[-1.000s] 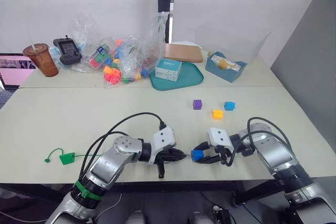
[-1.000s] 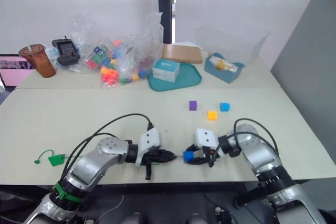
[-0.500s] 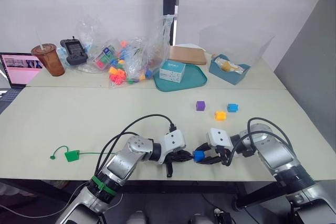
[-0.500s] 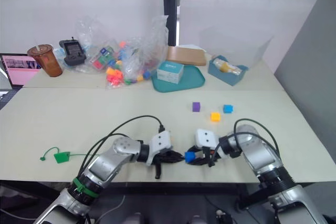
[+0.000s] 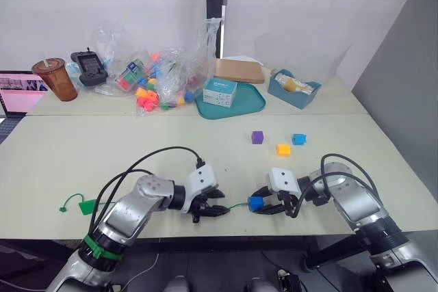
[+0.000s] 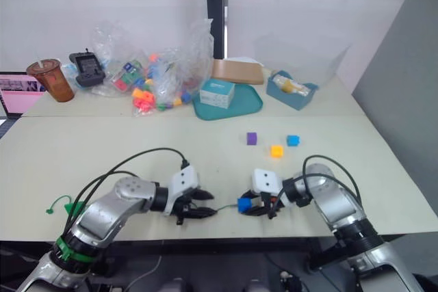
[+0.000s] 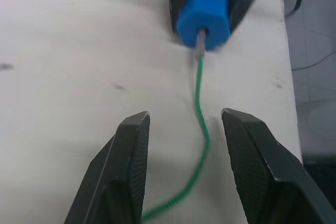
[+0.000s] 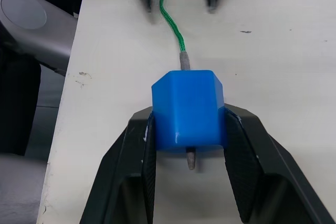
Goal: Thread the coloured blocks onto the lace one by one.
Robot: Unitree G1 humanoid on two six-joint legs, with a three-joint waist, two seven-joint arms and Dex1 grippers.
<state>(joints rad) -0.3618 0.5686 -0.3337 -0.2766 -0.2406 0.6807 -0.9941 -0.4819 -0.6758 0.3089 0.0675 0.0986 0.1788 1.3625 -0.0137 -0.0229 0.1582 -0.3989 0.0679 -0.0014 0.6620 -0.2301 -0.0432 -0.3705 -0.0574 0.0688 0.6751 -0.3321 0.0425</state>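
The blue block is small, hard and light, so it should turn easily unless pinched on two flat faces; the right gripper has it clamped that way, at the near edge of the table, right of centre. The lace is a soft, limp green cord, stiff only at its slim grey tip; that tip already runs through the block and pokes out on the right gripper's side, so the bare tip looks like the place to take hold and pull; the cord itself would likely just bend if pushed.

The left gripper sits low over the table just left of the block, fingers apart, the cord lying loose between them and not held; from there the lace trails left to its flat green tab near the left edge.

Both forearms lie nearly level with the table, grippers pointing at each other, near but apart.

Further back on the right wait the purple block, the orange block and another blue block, all untouched.
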